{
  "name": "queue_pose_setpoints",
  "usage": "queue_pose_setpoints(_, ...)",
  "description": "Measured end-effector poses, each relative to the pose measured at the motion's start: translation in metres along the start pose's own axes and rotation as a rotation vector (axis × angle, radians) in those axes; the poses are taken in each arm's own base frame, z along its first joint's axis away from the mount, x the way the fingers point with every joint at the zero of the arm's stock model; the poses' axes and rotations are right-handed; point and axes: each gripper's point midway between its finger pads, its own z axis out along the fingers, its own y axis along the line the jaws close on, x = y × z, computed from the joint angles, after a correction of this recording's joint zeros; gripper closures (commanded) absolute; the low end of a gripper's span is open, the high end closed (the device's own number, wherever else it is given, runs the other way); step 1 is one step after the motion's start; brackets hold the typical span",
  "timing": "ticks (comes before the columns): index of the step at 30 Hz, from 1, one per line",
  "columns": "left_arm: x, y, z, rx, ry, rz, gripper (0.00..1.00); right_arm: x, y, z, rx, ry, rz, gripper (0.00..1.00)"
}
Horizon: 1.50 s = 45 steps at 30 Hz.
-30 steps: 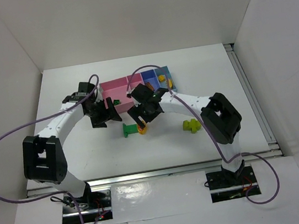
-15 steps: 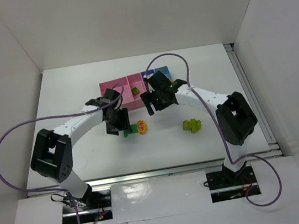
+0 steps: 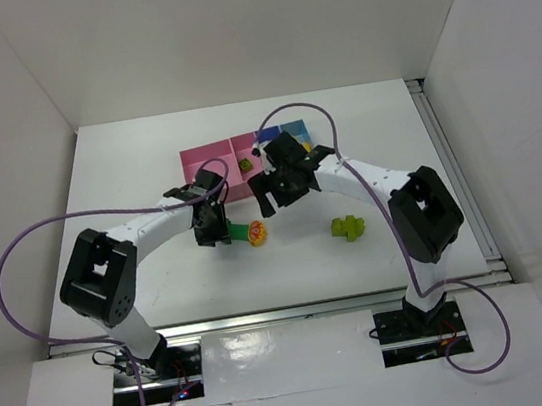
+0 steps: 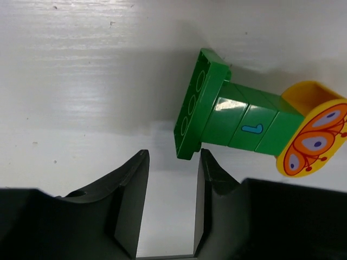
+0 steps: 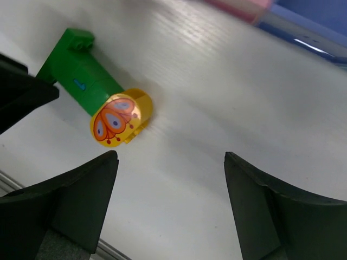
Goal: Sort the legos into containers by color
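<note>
A dark green lego stack [image 3: 239,232] capped by a yellow butterfly piece [image 3: 257,232] lies on its side on the table. My left gripper [image 3: 222,231] is open and empty just left of it. In the left wrist view the gripper [image 4: 173,157] has its right fingertip [image 4: 205,162] almost at the green stack's [image 4: 233,122] base corner. My right gripper [image 3: 277,200] hovers open and empty above and to the right of it. The right wrist view shows that gripper [image 5: 171,162], the stack [image 5: 81,70] and the butterfly piece [image 5: 119,119]. A lime green lego [image 3: 347,226] lies to the right. The containers [image 3: 206,159] stand behind.
A small yellow-green brick [image 3: 245,165] lies in the narrow pink bin [image 3: 247,149]. The right arm covers part of the blue-purple bin [image 5: 303,24] and the light blue bin [image 3: 297,129]. Purple cables loop over both arms. White walls close in the table.
My left gripper moved from beside the pink bin down and right to the green stack. My right gripper left the stack, rose toward the bins, then came down a little.
</note>
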Motion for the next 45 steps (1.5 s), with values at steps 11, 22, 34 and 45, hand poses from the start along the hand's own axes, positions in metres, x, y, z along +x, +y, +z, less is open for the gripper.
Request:
queue_pose_setpoints(11, -0.006, -0.008, 0.014, 0.034, -0.015, 0.051, 0.54, 0.03, 0.051, 0.032, -0.11, 0.114, -0.178, 0.06)
queue_pose_setpoints(22, -0.01, -0.016, 0.022, 0.075, -0.022, 0.085, 0.75, 0.03, 0.054, 0.049, -0.125, 0.106, -0.172, 0.07)
queue_pose_setpoints(34, -0.005, -0.016, 0.02, 0.122, 0.01, 0.052, 0.57, 0.039, 0.079, 0.054, -0.166, 0.096, -0.186, 0.06)
queue_pose_setpoints(45, -0.006, 0.015, -0.006, 0.202, 0.057, -0.096, 0.52, 0.049, 0.069, 0.07, -0.1, 0.083, -0.202, 0.19)
